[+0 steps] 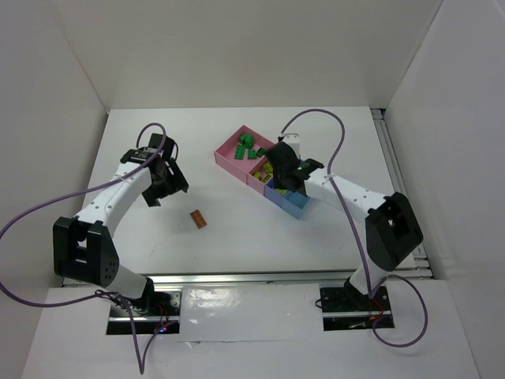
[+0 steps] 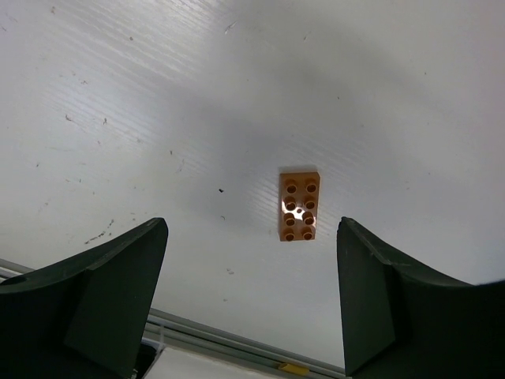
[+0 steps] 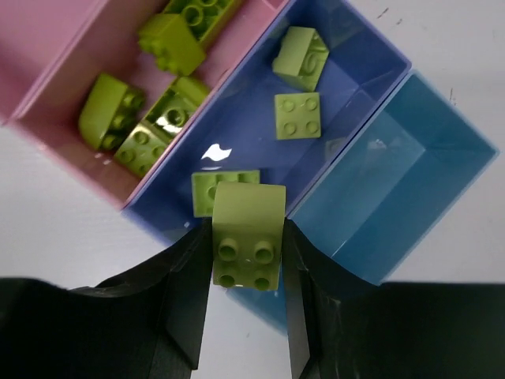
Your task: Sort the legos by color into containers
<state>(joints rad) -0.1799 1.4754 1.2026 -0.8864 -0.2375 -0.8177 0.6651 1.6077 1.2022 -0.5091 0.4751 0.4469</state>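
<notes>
An orange-brown lego [image 1: 199, 218] lies alone on the white table; in the left wrist view it [image 2: 299, 206] lies flat, studs up, beyond and between my fingers. My left gripper [image 1: 168, 193] [image 2: 252, 300] is open and empty above the table. My right gripper [image 1: 286, 180] [image 3: 246, 230] is shut on a lime lego [image 3: 246, 237] over the near edge of the periwinkle bin [image 3: 347, 71], which holds three lime legos. The second pink bin [image 3: 47, 47] holds several lime legos. The far pink bin [image 1: 230, 150] holds dark green legos [image 1: 248, 148]. The light blue bin [image 3: 402, 174] is empty.
The four joined bins run diagonally from the table's middle back toward the right arm [image 1: 355, 201]. White walls enclose the table on three sides. A metal rail [image 2: 237, 343] runs along the near edge.
</notes>
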